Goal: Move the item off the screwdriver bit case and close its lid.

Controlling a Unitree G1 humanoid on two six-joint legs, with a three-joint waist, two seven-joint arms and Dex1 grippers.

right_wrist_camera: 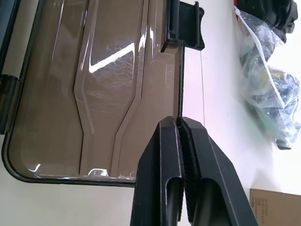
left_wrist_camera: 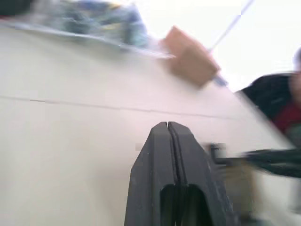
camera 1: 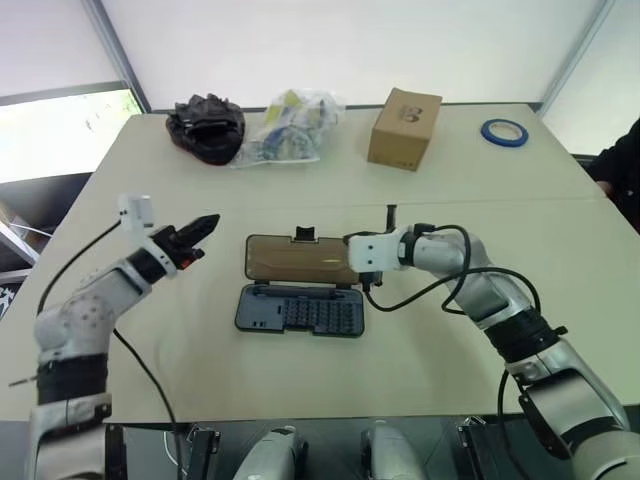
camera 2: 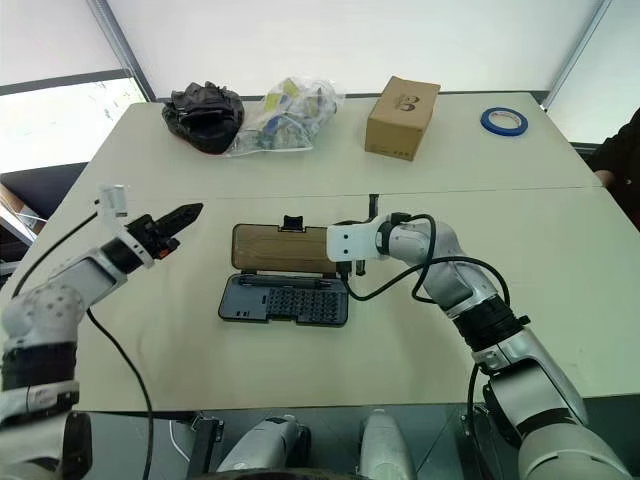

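Note:
The screwdriver bit case [camera 1: 300, 312] lies open in the middle of the table, its dark tray showing rows of bits. The smoky brown lid [camera 1: 295, 260] is folded back behind the tray, latch tab [right_wrist_camera: 188, 23] at its far edge. Nothing rests on the tray or the lid, and I cannot tell which object on the table is the item. My right gripper [right_wrist_camera: 180, 121] is at the lid's right end, shut on the lid's thin far edge. My left gripper [camera 1: 207, 225] hangs in the air left of the case, shut and empty.
Along the far side of the table are a black crumpled bundle [camera 1: 207, 127], a clear plastic bag of packets [camera 1: 285, 125], a cardboard box [camera 1: 405, 128] and a blue tape roll [camera 1: 504, 132]. A person's dark sleeve [camera 1: 625, 170] shows at the right edge.

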